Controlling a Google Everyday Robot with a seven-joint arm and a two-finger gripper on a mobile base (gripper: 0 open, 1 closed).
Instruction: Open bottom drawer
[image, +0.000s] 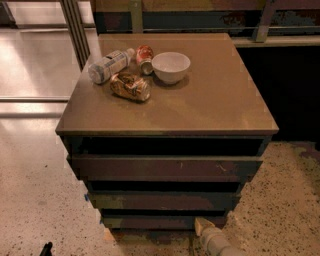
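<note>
The cabinet has three stacked drawer fronts. The bottom drawer (157, 221) is the narrowest, dark maroon-brown and handleless, just above the floor. It looks shut or nearly shut. My gripper (209, 235) is pale beige and comes up from the frame's bottom edge. Its tip is at the lower right part of the bottom drawer front, touching or very close to it. Most of the gripper is cut off by the frame edge.
Above are the mid-width drawer front (165, 201) and the widest front (165, 167). On the cabinet top (215, 100) lie a plastic bottle (107, 65), a snack bag (130, 86), a red can (145, 56) and a white bowl (171, 66). Speckled floor (35, 200) surrounds the cabinet.
</note>
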